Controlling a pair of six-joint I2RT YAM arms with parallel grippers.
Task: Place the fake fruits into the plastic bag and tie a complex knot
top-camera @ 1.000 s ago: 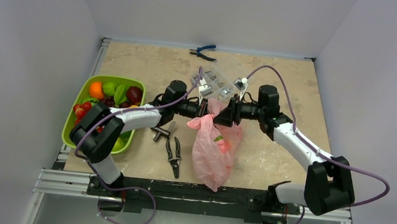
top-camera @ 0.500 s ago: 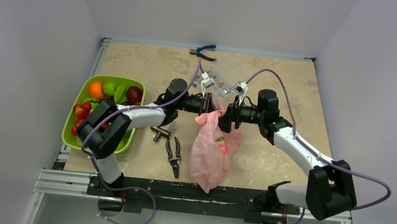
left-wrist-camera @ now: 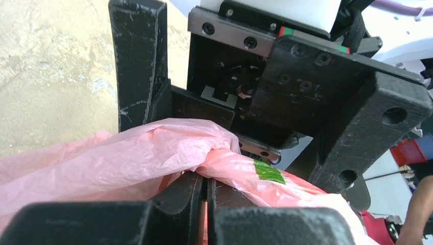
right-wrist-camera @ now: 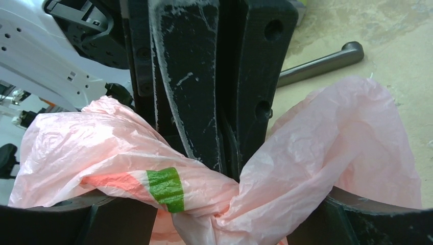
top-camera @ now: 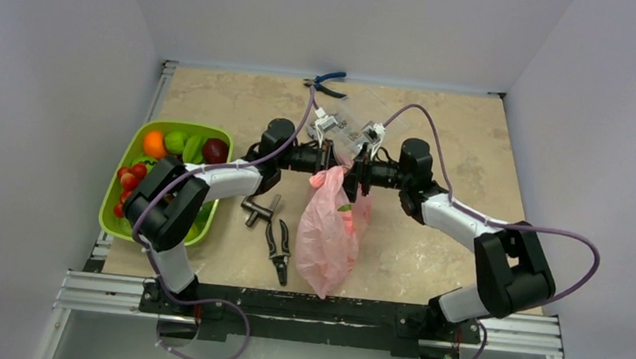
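What the plastic bag (top-camera: 326, 242) holds is too blurred to identify.

Both arms reach toward the table's middle, where the left gripper (top-camera: 327, 161) and the right gripper (top-camera: 352, 172) meet at the bunched top of the pink plastic bag (top-camera: 326, 242). The bag trails toward the near edge. Black pliers (top-camera: 278, 246) lie just left of it. A green tray (top-camera: 105, 210) at the left holds fruits (top-camera: 175, 142).
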